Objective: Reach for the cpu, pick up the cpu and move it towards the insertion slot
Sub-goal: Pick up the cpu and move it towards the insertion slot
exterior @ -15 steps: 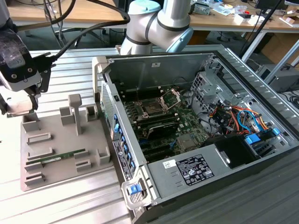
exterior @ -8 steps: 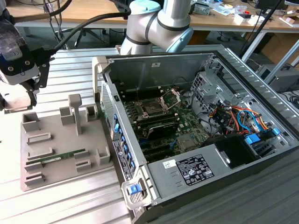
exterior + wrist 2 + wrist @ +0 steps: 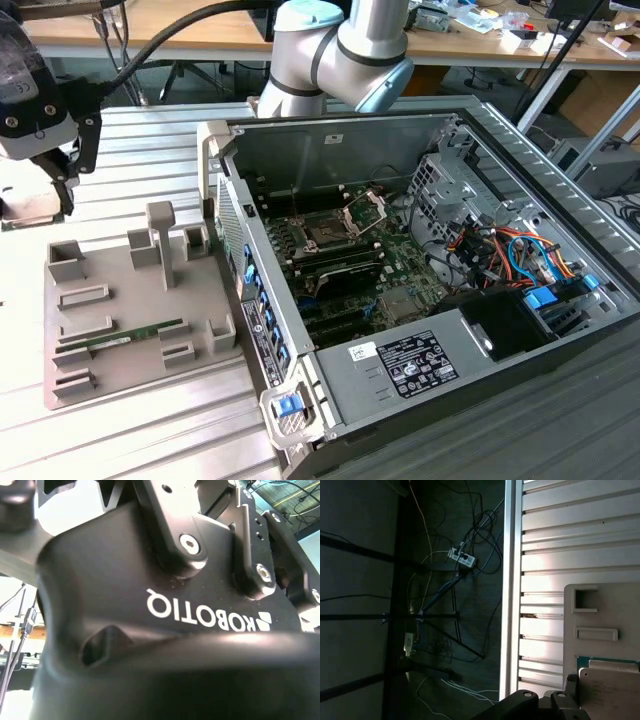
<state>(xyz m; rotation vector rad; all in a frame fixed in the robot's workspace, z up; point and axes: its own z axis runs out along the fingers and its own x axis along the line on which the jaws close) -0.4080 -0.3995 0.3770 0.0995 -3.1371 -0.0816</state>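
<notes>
Black gripper (image 3: pixel 62 185) looks clamped on pale silvery square cpu (image 3: pixel 30 207), lifted beside grey plastic tray (image 3: pixel 130 300). Dark square insertion slot (image 3: pixel 328 233) well apart, empty; transfer remains.

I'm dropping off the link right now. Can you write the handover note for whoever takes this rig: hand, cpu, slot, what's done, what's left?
Hand: at the exterior view's left, over the table by the far corner of the gray fixture. Open or shut cannot be told.
cpu: in the first wrist view, a pale plate with a green edge right beside the hand. Grip not confirmed.
Insertion slot: inside the open computer case, its retention frame apparently swung up.
Done: the hand has reached the cpu.
Left: the cpu is not yet near the slot, and the whole fixture lies between them.
</notes>
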